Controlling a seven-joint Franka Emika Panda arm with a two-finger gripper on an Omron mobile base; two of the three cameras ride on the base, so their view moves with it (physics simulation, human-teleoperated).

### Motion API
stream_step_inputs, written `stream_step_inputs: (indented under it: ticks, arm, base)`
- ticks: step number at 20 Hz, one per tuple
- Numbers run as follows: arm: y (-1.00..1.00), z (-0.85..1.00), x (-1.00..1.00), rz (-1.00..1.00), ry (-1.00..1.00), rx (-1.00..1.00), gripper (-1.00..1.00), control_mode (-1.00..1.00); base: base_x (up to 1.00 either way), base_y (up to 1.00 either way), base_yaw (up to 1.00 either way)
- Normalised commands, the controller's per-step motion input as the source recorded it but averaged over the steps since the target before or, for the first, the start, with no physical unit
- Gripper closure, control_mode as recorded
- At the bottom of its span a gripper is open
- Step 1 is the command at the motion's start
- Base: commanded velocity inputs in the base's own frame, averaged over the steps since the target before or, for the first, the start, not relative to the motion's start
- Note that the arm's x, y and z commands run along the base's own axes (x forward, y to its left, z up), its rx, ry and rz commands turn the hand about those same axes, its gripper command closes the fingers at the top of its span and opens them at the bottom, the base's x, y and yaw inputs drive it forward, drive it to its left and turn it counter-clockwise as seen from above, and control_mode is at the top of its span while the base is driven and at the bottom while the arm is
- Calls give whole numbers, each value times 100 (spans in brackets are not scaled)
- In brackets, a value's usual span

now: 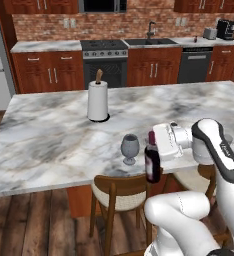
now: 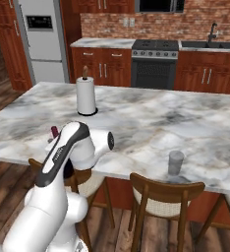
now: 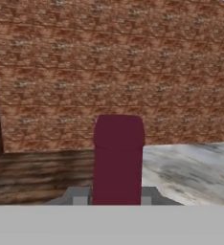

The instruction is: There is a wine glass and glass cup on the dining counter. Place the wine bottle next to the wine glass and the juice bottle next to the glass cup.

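While the tool (image 1: 156, 145) is clamped on the wine bottle (image 1: 152, 162) right beside the wine glass (image 1: 130, 148), that half looks nearly done. Juice bottle for the glass cup (image 2: 175, 163) is still to do.

base views flank dining counter (image 1: 49, 145), hand view close

Working in home kitchen, rendered. I see red brick back wall (image 1: 134, 22) with reddish wood cabinets (image 1: 49, 70) along it under pale stone worktop. Black range (image 1: 104, 62) at far centre, microwave (image 1: 103, 5) above. Sink with tall faucet (image 1: 150, 31) right of range, dark dishwasher (image 1: 194, 65) beyond, toaster (image 1: 209, 33) and coffee machine (image 1: 225, 29) at far right. White fridge (image 2: 43, 42) at far left. Near me, marbled dining counter (image 1: 49, 140) with wooden stools (image 2: 163, 197), paper towel roll (image 1: 97, 100) standing on it. Wood plank floor (image 1: 34, 225).
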Motion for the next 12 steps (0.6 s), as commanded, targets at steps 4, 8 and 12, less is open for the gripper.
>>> stream_step_inputs:
  ticks: [4, 8, 12]
  arm:
    - [-44, 5, 2, 0, -7, 0, 100, -100]
    - [-35, 3, 12, 0, -2, 0, 100, -100]
    - [-35, 1, 18, 0, 0, 0, 100, -100]
  base:
    - [0, 0, 0]
    - [0, 0, 0]
    - [0, 0, 0]
